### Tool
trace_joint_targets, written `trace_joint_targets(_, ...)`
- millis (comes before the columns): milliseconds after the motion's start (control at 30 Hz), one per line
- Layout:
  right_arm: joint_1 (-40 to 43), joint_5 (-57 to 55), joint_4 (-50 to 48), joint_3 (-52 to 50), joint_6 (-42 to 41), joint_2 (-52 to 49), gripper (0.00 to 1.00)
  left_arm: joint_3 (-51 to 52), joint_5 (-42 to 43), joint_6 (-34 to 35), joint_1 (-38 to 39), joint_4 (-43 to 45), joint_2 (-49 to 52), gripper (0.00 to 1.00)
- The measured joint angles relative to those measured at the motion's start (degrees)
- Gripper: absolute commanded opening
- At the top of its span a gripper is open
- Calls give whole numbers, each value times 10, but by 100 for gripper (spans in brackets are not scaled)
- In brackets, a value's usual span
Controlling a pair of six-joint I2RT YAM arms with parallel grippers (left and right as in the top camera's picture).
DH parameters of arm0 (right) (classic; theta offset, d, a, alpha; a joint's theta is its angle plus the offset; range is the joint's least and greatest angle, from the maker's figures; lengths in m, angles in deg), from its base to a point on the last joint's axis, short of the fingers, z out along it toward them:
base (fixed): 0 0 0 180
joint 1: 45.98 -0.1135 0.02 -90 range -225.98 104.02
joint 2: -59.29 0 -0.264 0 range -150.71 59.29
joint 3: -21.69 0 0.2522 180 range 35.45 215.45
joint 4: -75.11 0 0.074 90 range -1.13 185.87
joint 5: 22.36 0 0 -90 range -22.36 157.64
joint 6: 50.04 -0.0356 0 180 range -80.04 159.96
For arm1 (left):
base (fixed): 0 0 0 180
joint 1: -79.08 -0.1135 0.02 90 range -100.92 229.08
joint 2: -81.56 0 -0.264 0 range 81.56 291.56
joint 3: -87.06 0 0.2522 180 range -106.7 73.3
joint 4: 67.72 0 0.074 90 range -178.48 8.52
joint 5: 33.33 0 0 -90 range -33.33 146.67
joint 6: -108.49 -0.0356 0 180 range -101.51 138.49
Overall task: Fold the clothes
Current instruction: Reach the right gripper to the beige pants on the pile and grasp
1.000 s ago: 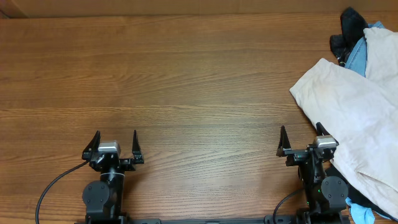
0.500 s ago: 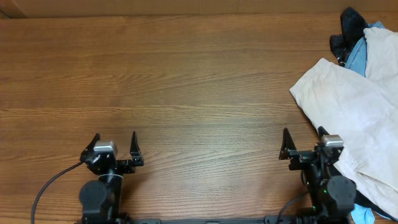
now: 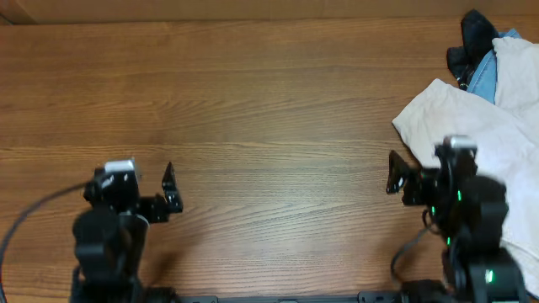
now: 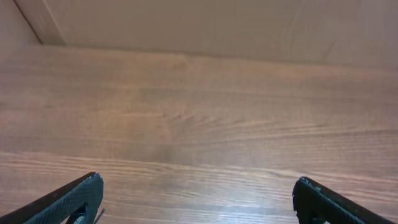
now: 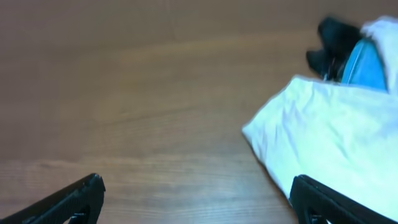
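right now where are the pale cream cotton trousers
Overhead, the pale cream cotton trousers lie crumpled at the right edge of the wooden table, against a light blue denim garment and a black garment.

The trousers (image 3: 480, 126) lie heaped along the right edge of the surface (image 3: 253, 101), from mid-depth down to the near right corner. Behind them, toward the far right corner, a denim garment (image 3: 482, 80) is partly covered by them, with another garment (image 3: 470, 42) bunched just behind it. The left pincer (image 3: 135, 181) sits near-left, well apart. The right pincer (image 3: 421, 172) is at the trousers' left edge.
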Motion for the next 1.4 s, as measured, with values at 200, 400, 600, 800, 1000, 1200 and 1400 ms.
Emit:
trace_joint_targets(200, 0, 19, 83, 145, 28, -213, 100, -80, 1, 0, 0, -54, 120, 100)
trace_joint_targets(400, 8, -23, 39, 218, 44, -355, 100, -95, 16, 0, 0, -59, 167, 100)
trace_joint_targets(600, 58, -65, 71, 224, 105, -503, 100, -96, 22, 0, 0, -61, 173, 100)
trace_joint_targets(800, 80, -94, 96, 223, 131, -630, 100, -96, 22, 0, 0, -61, 173, 100)
trace_joint_targets(1000, 80, -124, 77, 223, 138, -664, 95, -97, 22, 0, 0, -61, 173, 100)
trace_joint_targets(1200, 80, -171, 63, 223, 127, -665, 59, -97, 22, 0, 0, -61, 173, 100)
trace_joint_targets(1400, 89, -198, 57, 221, 104, -665, 5, -97, 22, 0, 0, -61, 173, 100)
